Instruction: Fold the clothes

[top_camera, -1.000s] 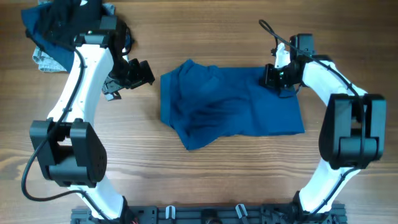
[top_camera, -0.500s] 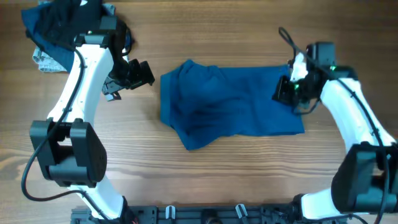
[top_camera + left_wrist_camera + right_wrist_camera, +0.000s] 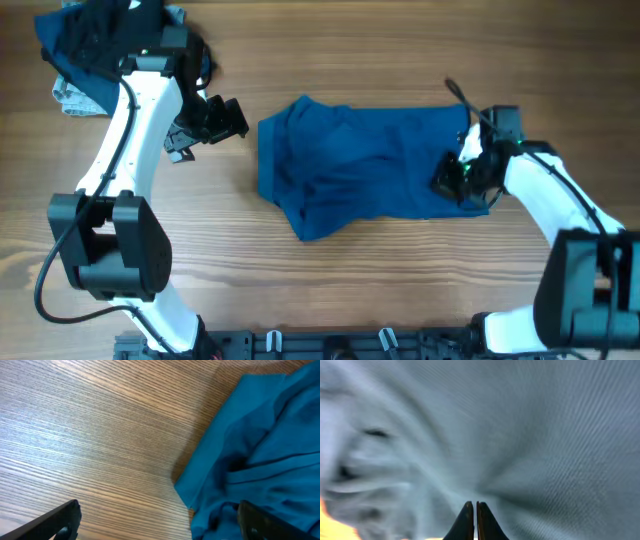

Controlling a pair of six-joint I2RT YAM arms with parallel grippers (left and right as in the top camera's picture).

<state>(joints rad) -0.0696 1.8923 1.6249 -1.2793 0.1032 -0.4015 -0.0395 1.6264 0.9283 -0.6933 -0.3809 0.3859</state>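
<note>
The clothes are a mid-blue shirt (image 3: 370,170), rumpled across the table's middle, and a dark heap (image 3: 90,45) at the far left corner. My left gripper (image 3: 228,118) hangs open just left of the shirt. In the left wrist view its wide-apart fingers (image 3: 57,520) straddle bare wood and the shirt's edge (image 3: 260,435), holding nothing. My right gripper (image 3: 452,182) is low over the shirt's right end. In the right wrist view it (image 3: 475,520) is shut, the blurred blue cloth (image 3: 545,425) fills the picture, and its creases run in to the tips.
The heap of navy, black and pale patterned pieces lies under the left arm's upper part. The wooden table (image 3: 330,290) shows in front of the shirt. A black rail (image 3: 330,345) runs along the near edge between the two arm bases.
My right gripper, shut throughout, has moved from the shirt's far right corner towards the near side along its right end. The left arm has stayed still.
</note>
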